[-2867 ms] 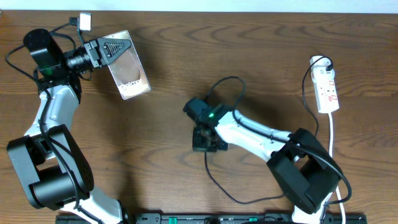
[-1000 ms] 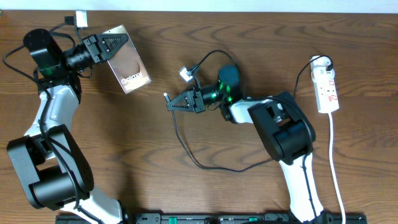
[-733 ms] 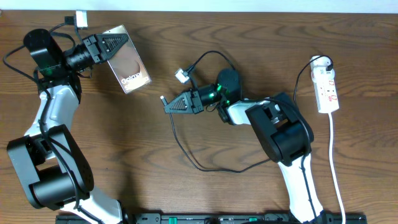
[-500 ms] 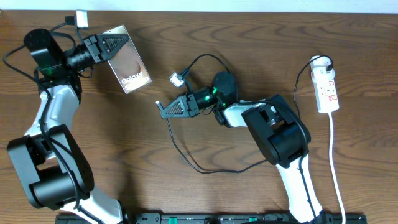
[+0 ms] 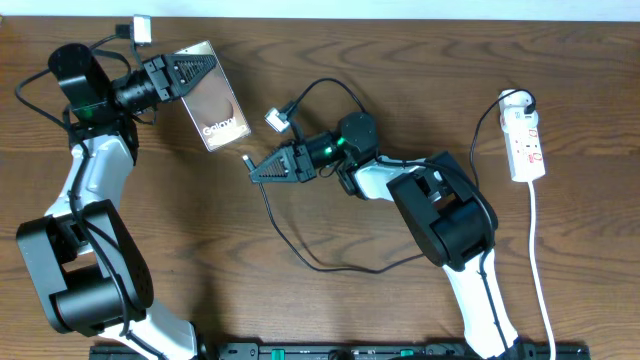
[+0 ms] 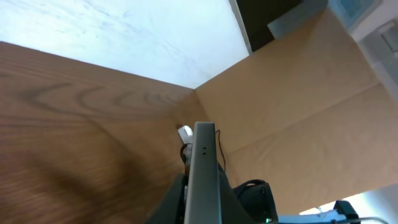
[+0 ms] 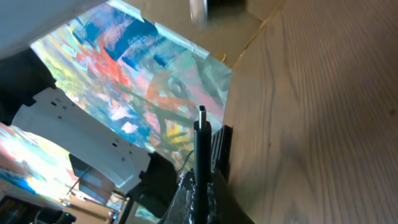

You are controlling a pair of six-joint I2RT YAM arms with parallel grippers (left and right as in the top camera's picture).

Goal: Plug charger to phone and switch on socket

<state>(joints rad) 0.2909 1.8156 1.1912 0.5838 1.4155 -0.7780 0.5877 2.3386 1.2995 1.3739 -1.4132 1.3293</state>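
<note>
My left gripper (image 5: 203, 68) is shut on one short end of the phone (image 5: 217, 106), holding it tilted above the table with the "Galaxy" lettering toward its free end. In the left wrist view the phone (image 6: 203, 167) stands edge-on between the fingers (image 6: 177, 198). My right gripper (image 5: 258, 170) is shut on the charger, its small plug tip (image 5: 248, 158) pointing left at the phone's free end, a short gap away. The charger plug (image 7: 201, 140) sticks up from the jaws. The thin black cable (image 5: 330, 266) loops over the table. The white socket (image 5: 527, 142) lies at the far right.
A white wrist camera with a thicker robot cable is mounted above the right gripper. A white plug (image 5: 514, 100) sits at the socket's far end and its white cord (image 5: 537, 250) runs toward the front edge. Another white wrist camera is mounted behind the left gripper.
My right gripper has travelled left with the charger plug, closing on the phone's free end. The left gripper has shifted the phone slightly to the right.
</note>
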